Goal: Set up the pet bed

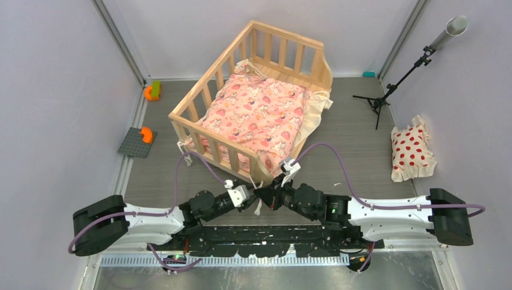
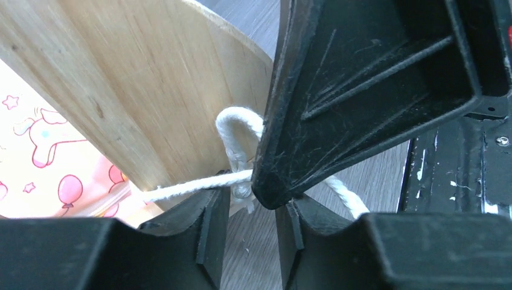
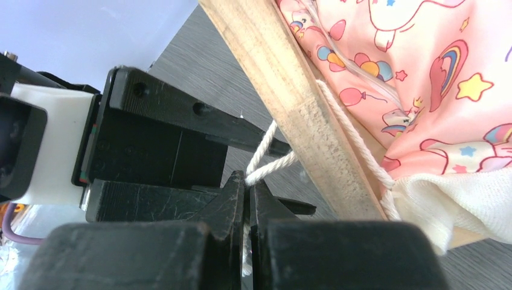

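The pet bed (image 1: 265, 37), a light wooden slatted frame, stands mid-table with a pink cartoon-print cushion (image 1: 253, 115) inside. Both grippers meet at its near corner. My right gripper (image 3: 247, 181) is shut on a cream tie cord (image 3: 275, 166) that runs round the wooden rail (image 3: 296, 103) from the cushion (image 3: 422, 72). My left gripper (image 2: 253, 211) is open, its fingers either side of the right gripper's tip (image 2: 272, 190). The knotted cord (image 2: 187, 188) crosses just above its fingertips in front of the wooden post (image 2: 151, 90). From above, the left gripper (image 1: 252, 194) and right gripper (image 1: 270, 194) nearly touch.
A white pillow with red dots (image 1: 412, 150) lies at the right. A black tripod stand with a grey tube (image 1: 386, 90) stands back right. A grey plate with an orange piece (image 1: 137, 142) and an orange-green toy (image 1: 152, 90) sit at the left wall.
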`<state>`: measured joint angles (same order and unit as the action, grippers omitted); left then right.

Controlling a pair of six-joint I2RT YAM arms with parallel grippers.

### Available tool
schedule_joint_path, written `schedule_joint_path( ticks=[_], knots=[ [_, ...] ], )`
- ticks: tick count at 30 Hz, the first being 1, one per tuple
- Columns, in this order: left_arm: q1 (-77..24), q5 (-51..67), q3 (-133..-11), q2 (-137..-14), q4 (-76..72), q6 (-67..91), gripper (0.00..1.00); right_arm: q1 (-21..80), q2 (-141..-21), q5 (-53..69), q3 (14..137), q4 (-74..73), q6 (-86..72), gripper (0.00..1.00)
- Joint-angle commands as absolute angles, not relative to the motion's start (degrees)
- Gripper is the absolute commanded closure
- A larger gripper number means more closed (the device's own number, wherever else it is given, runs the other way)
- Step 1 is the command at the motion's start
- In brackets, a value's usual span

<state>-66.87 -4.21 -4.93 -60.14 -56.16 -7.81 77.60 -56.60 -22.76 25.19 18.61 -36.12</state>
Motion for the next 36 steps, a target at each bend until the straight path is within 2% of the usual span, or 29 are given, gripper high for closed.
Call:
schedule_joint_path(
  ticks=[1, 5, 11, 12, 21, 29, 36],
  knots=[
    [-66.6, -4.1, -8.2, -59.5, -63.1, -8.1, 0.67, 78.0, -55.7, -20.3, 26.3, 23.1, -37.8, 0.99],
    [-66.7, -4.0, -8.2, -59.8, -63.1, -8.1, 0.75, 77.9, -55.4, -20.6, 26.1, 22.9, -37.8, 0.99],
    [-66.7, -3.7, -7.5, -60.0, -62.5, -7.9, 0.98, 77.8, -54.9, -21.3, 25.8, 22.4, -37.6, 0.99],
    [-66.6, -3.7, -7.4, -59.7, -61.8, -7.9, 1.00, 77.9, -54.8, -21.6, 25.8, 22.1, -37.6, 0.99],
    [-66.7, -8.9, -7.0, -47.6, -45.4, -9.3, 1.00, 77.9, -52.2, -25.0, 25.8, 15.7, -35.7, 0.97],
    [-66.6, -10.2, -5.9, -41.3, -38.5, -9.8, 1.00, 77.8, -49.7, -25.8, 25.7, 13.2, -35.0, 0.74],
    [-66.6, -7.8, -6.7, -44.3, -37.5, -9.3, 1.00, 77.8, -49.5, -25.5, 27.8, 8.7, -33.9, 0.65]
  ],
)
